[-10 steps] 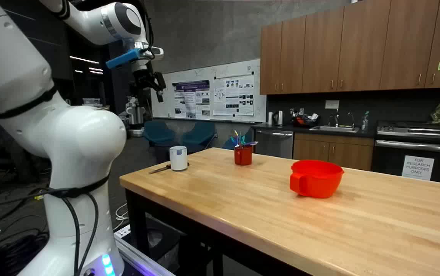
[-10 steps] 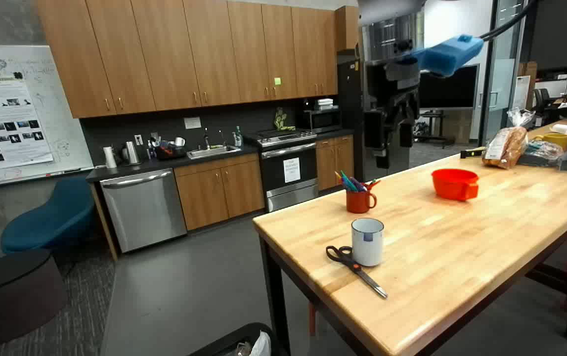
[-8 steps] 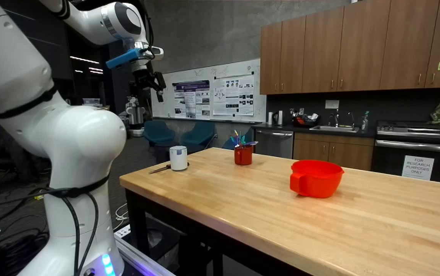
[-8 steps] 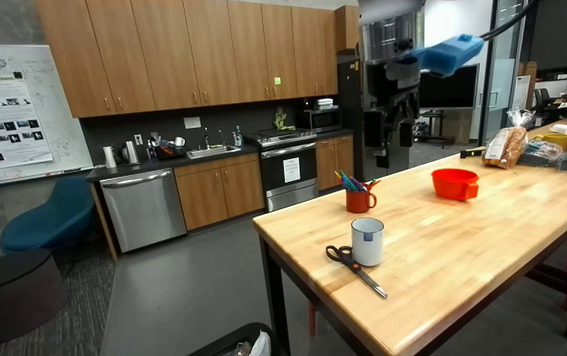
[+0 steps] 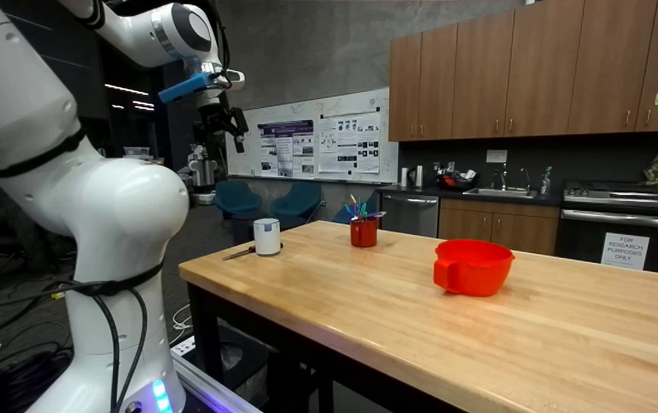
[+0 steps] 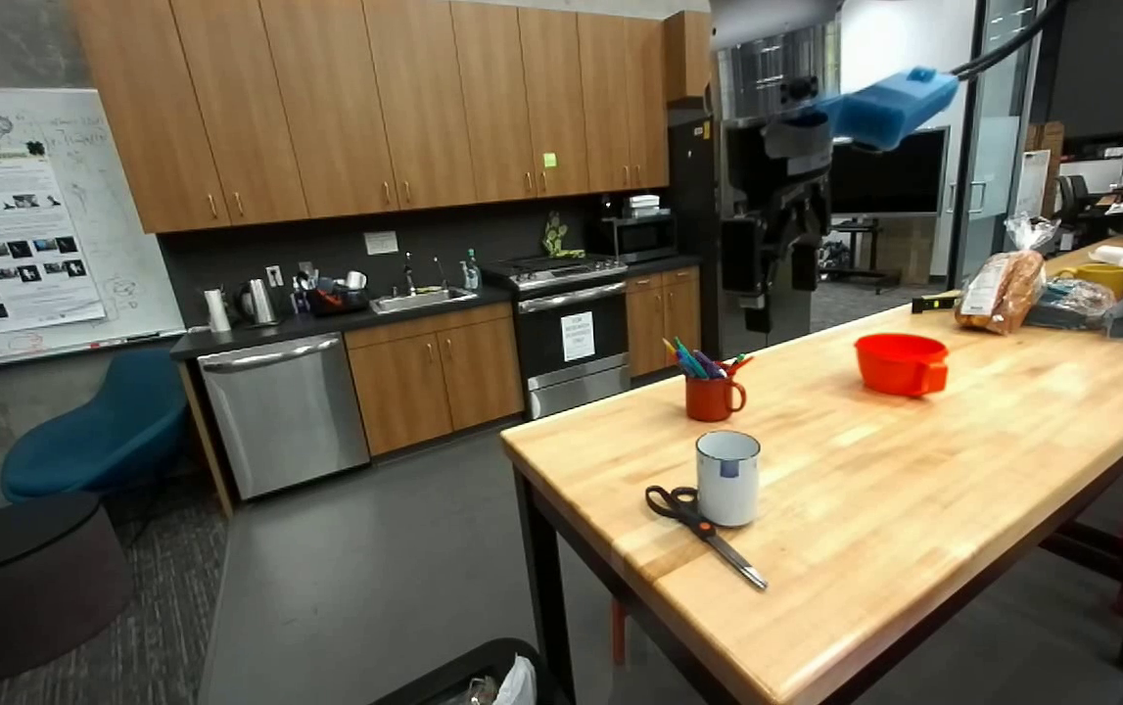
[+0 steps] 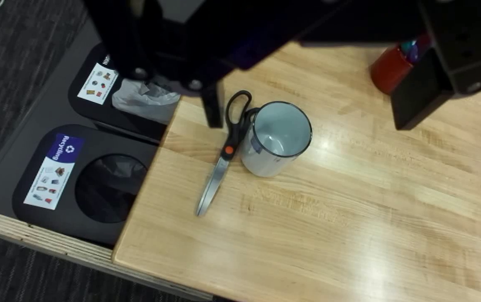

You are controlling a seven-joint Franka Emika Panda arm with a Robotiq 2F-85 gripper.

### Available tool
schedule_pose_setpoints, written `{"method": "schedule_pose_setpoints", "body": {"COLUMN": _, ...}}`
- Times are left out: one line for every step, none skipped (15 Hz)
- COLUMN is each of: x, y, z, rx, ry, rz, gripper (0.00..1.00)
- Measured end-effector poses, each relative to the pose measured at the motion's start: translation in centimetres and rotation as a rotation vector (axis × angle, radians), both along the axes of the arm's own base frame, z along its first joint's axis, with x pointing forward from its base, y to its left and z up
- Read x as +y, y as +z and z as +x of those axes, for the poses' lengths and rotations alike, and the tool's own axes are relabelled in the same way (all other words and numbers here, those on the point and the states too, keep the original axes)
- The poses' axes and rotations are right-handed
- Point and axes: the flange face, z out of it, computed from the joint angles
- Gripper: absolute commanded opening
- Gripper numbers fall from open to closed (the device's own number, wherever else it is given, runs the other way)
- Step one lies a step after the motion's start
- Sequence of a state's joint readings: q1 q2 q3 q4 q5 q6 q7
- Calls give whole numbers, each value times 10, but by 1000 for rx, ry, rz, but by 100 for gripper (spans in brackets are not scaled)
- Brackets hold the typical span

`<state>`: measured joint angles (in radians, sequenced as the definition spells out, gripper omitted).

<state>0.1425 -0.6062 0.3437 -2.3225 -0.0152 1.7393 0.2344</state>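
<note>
Both jaws of the tool (image 7: 309, 121) hang wide apart, empty, well above the table (image 7: 307, 235); near its end edge stands the white mug (image 7: 276, 138), scissors (image 7: 229, 152) lying just beside. I'd call this pre-grasp: reaching either calls for lowering.

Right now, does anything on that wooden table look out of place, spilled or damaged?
I see nothing spilled or damaged. Only the scissors look slightly out of place: they lie near the edge of the table, handles crowding the upright white mug. I can't tell whether the two touch.
</note>
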Motion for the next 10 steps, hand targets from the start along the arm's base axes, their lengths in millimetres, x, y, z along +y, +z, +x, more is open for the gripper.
{"method": "schedule_pose_setpoints", "body": {"x": 0, "y": 0, "z": 0, "rx": 0, "ry": 0, "rz": 0, "gripper": 100}}
{"method": "schedule_pose_setpoints", "body": {"x": 0, "y": 0, "z": 0, "rx": 0, "ry": 0, "rz": 0, "gripper": 100}}
{"method": "schedule_pose_setpoints", "body": {"x": 0, "y": 0, "z": 0, "rx": 0, "ry": 0, "rz": 0, "gripper": 100}}
{"method": "schedule_pose_setpoints", "body": {"x": 0, "y": 0, "z": 0, "rx": 0, "ry": 0, "rz": 0, "gripper": 100}}
{"method": "schedule_pose_setpoints", "body": {"x": -1, "y": 0, "z": 0, "rx": -1, "ry": 0, "rz": -2, "gripper": 100}}
{"method": "schedule_pose_setpoints", "body": {"x": -3, "y": 0, "z": 2, "rx": -2, "ry": -3, "rz": -4, "gripper": 100}}
{"method": "schedule_pose_setpoints", "body": {"x": -6, "y": 0, "z": 4, "rx": -3, "ry": -7, "rz": -6, "gripper": 100}}
{"method": "schedule_pose_setpoints", "body": {"x": -10, "y": 0, "z": 6, "rx": -2, "ry": -13, "rz": -7, "gripper": 100}}
{"method": "schedule_pose_setpoints", "body": {"x": -14, "y": -1, "z": 9, "rx": -1, "ry": -20, "rz": -6, "gripper": 100}}
{"method": "schedule_pose_setpoints", "body": {"x": -20, "y": -1, "z": 13, "rx": -1, "ry": -29, "rz": -7, "gripper": 100}}
